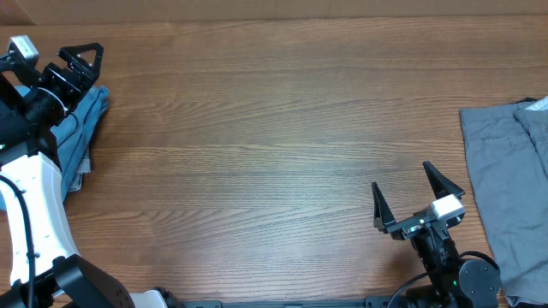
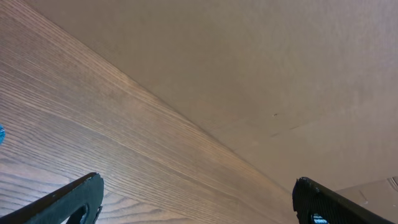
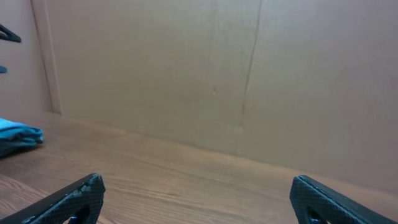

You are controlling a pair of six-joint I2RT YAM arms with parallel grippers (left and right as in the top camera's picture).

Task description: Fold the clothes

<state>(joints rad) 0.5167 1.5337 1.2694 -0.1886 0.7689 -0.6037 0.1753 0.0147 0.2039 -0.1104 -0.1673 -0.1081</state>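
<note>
Along the worktop's [image 1: 257,120] left edge, near the far corner, the overhead view shows crumpled light-blue jeans [image 1: 86,120], partly covered by the left arm [image 1: 34,197]. The left gripper [image 1: 81,51] is by their far end, fingers spread wide and holding nothing. Grey trousers [image 1: 501,188] lie flat at the right edge, running out of view. The right gripper [image 1: 401,175] stands near the front edge just beside them, equally released and empty. Neither wrist camera shows the trousers. The right wrist view catches only a blue fold of the jeans at its left border, and the left wrist view a mere blue speck. Both wrist views show more of what the overhead barely catches: a plain brown wall [image 3: 186,74] with seams rising behind the wood-grain surface. A dark shape [image 3: 9,34] at the right wrist view's upper left is cut off and hard to identify.
</note>
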